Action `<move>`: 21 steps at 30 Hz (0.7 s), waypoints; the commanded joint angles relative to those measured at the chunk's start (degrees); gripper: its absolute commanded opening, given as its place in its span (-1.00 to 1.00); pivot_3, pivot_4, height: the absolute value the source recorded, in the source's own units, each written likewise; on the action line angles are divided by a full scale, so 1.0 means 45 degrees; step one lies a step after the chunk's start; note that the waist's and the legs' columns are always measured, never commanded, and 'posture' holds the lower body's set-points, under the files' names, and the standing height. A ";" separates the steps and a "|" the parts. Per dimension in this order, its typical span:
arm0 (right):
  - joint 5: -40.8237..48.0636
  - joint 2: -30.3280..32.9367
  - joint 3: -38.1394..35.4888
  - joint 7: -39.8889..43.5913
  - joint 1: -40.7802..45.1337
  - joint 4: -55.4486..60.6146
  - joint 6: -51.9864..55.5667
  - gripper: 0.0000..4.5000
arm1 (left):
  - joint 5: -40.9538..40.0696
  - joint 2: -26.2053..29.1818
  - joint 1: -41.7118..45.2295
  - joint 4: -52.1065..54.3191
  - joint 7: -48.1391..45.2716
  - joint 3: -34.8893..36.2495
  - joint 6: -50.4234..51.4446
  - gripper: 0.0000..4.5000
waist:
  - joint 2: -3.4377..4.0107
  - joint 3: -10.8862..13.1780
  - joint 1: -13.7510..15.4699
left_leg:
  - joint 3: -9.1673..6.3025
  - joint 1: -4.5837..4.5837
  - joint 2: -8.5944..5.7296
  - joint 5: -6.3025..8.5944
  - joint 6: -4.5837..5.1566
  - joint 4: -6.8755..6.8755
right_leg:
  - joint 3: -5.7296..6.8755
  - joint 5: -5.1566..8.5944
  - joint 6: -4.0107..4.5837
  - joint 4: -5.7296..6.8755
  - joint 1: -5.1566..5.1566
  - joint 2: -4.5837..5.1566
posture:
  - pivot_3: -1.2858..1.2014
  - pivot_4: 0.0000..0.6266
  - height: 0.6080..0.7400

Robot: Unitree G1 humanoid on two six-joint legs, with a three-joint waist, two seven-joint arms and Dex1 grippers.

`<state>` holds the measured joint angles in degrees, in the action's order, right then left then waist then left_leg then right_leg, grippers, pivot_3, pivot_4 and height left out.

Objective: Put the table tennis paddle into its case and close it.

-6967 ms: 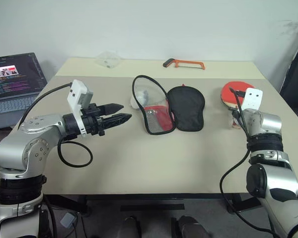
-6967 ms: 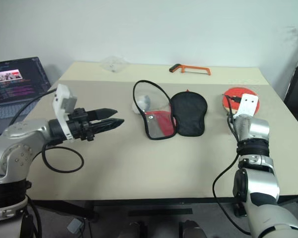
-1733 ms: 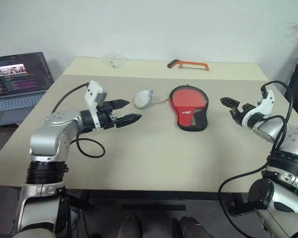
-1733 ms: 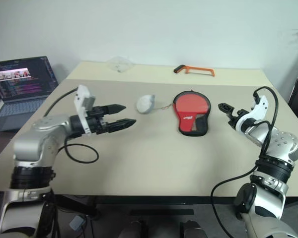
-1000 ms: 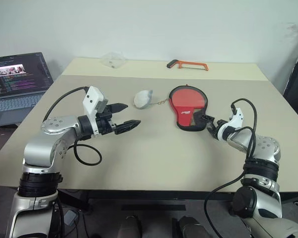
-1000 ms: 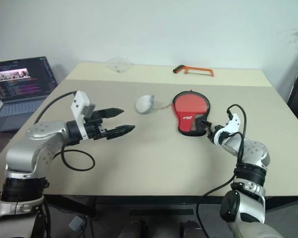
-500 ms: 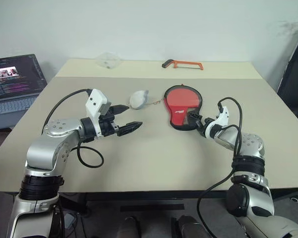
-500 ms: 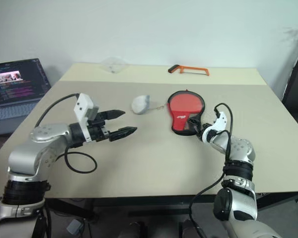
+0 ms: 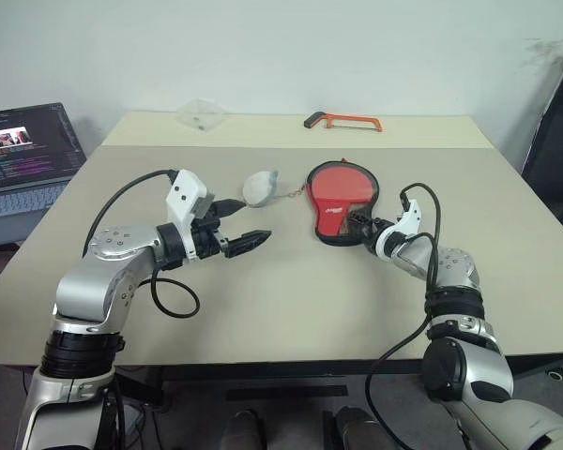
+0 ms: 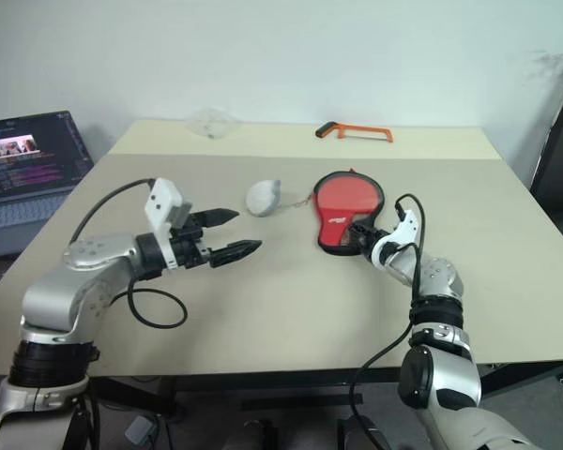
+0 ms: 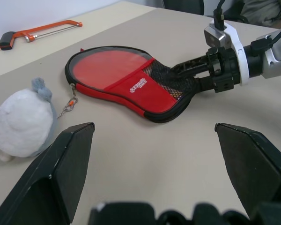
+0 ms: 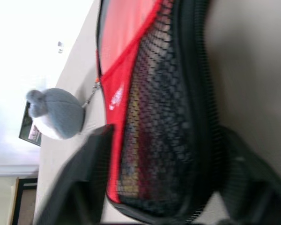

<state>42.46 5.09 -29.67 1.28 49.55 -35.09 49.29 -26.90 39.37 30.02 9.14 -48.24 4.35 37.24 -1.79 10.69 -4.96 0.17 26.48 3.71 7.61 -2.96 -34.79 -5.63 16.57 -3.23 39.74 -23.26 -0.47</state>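
Observation:
The case lies flat near the table's middle, red face up, with its black mesh end towards me. The paddle shows through the case's clear window. My right gripper has come in low from the right. Its fingers stand against both sides of the case's narrow mesh end, closing on it. My left gripper hovers open and empty above the table, left of the case. The left wrist view looks across at the case and at the right gripper on its end.
A small white and grey round plush toy lies just left of the case, joined to it by a short chain. An orange hacksaw and a clear plastic bag lie at the far edge. A laptop stands off the table's left side.
My right gripper has slid left onto the case's mesh end and is wider open around it. The left gripper has stayed in place and open.

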 commanded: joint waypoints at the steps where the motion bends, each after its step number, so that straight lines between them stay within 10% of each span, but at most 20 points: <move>1: 0.0024 -0.0007 0.0153 0.0193 0.0252 0.0274 -0.0084 -0.18 | -0.0011 0.0066 0.0253 0.0346 -0.0040 0.0064 -0.0240 1.00 | 0.0000 0.0000 0.0002 | 0.0000 0.0000 0.0000 0.0000 0.0000 0.0004 | 0.0001 0.0000 0.0000 -0.0003 0.0000 0.0000 | 0.03 -0.52 1.00; 7: -0.0021 -0.0150 0.0274 0.0130 -0.0006 0.0713 0.0296 -0.99 | 0.0077 0.0047 0.0256 0.0266 -0.0066 0.0006 -0.0333 1.00 | 0.0000 0.0000 0.0002 | -0.0003 0.0000 0.0000 0.0000 0.0000 0.0010 | 0.0002 0.0000 0.0000 -0.0009 0.0000 0.0000 | 0.03 -0.52 1.00; 21: 0.1422 -0.0298 0.1676 0.0509 -0.2507 0.5601 0.5316 -0.99 | 0.0228 0.0326 0.0204 0.0125 -0.0398 0.0009 -0.0318 1.00 | -0.0001 -0.0001 0.0025 | -0.0005 0.0001 0.0001 0.0000 0.0000 0.0121 | 0.0015 0.0006 0.0040 -0.0085 -0.0006 0.0002 | 0.03 -0.52 1.00</move>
<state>45.76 3.90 -23.94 2.31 39.52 -14.37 67.55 -25.94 40.02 30.18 8.85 -49.55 4.03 36.83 -1.80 10.69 -4.84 0.15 26.49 3.72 7.62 -2.96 -34.19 -5.55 16.61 -3.03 39.34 -23.29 -0.46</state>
